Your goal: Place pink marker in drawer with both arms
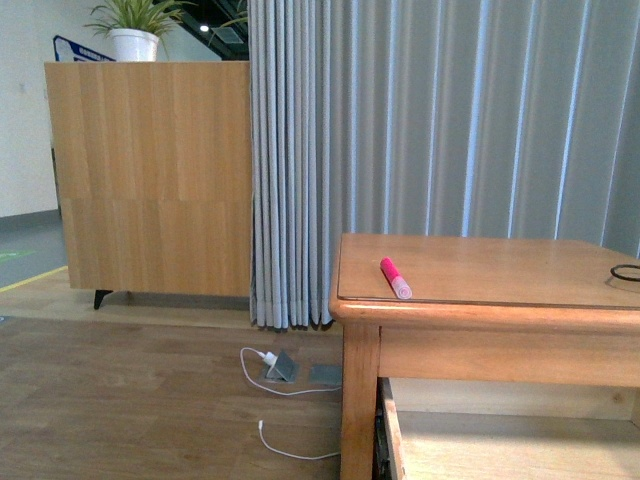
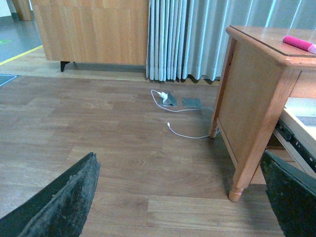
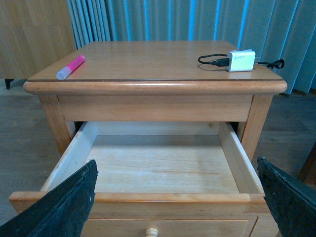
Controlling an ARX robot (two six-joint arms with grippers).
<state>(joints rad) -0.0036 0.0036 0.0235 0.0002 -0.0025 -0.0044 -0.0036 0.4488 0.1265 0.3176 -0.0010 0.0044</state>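
The pink marker (image 1: 395, 277) lies on the top of the wooden nightstand (image 1: 480, 305), near its left front corner, pale cap end toward the front. It also shows in the right wrist view (image 3: 70, 67) and the left wrist view (image 2: 299, 43). The drawer (image 3: 237, 163) is pulled out and empty, its knob (image 3: 151, 231) at the front. My right gripper (image 3: 177, 197) is open, jaws wide apart in front of the drawer. My left gripper (image 2: 182, 197) is open, low over the floor to the left of the nightstand. Neither arm shows in the front view.
A white charger block (image 3: 241, 60) with a black cable lies on the nightstand's right side. A white cable and grey floor socket (image 1: 280, 367) lie on the wood floor by the grey curtain (image 1: 440, 120). A wooden cabinet (image 1: 150, 175) with a plant stands at far left.
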